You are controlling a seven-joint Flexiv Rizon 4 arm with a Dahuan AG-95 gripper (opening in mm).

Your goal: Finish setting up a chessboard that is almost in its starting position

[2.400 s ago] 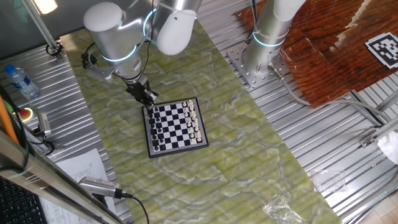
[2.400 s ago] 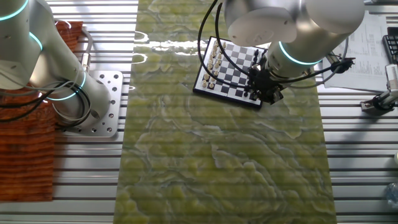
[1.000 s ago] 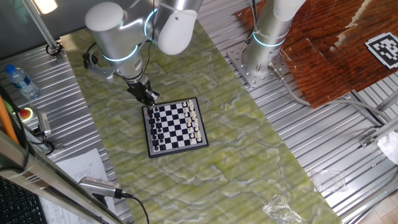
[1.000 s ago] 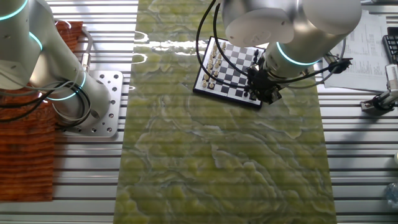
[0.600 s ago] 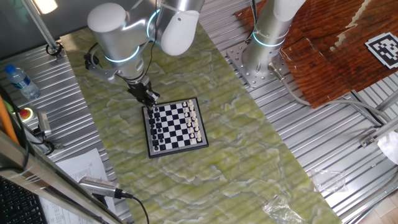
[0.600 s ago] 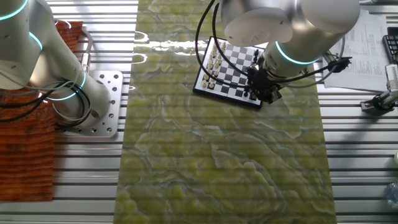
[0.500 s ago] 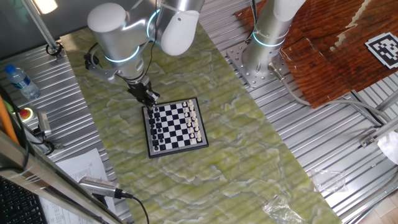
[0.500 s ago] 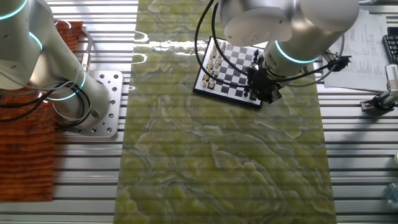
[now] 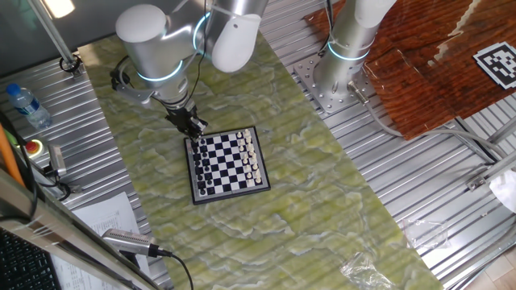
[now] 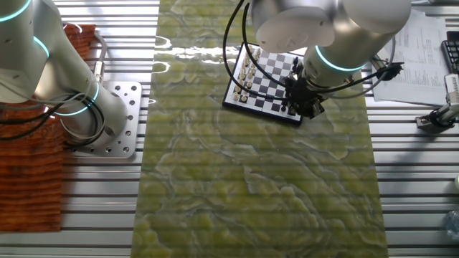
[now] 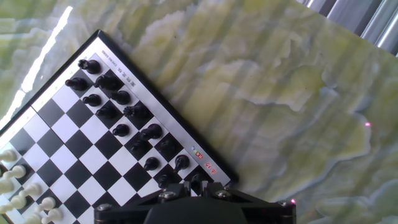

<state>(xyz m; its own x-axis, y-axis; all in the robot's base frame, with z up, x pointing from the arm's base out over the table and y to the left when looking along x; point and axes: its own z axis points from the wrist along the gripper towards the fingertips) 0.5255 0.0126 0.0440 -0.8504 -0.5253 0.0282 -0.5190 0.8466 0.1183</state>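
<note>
The chessboard (image 9: 228, 161) lies on the green marbled mat; it also shows in the other fixed view (image 10: 267, 72) and the hand view (image 11: 74, 149). Black pieces (image 11: 118, 113) fill the two rows by one rim, white pieces (image 9: 252, 157) the opposite side. My gripper (image 9: 193, 129) hangs over the board's black-side corner, also seen in the other fixed view (image 10: 301, 107). In the hand view the gripper (image 11: 198, 188) has its fingers close together around a black corner piece (image 11: 198, 180). The piece's base is hidden by the hand.
A second arm's base (image 9: 343, 76) stands on a metal plate beside the mat. A water bottle (image 9: 24, 105), a red button (image 9: 34, 147), papers (image 9: 105, 217) and a keyboard sit along the table's edge. A black-and-white code tag (image 9: 496, 64) lies on a brown cloth.
The arm has shifted very slightly; the gripper stays at the same board corner, fingers still around the black corner piece.
</note>
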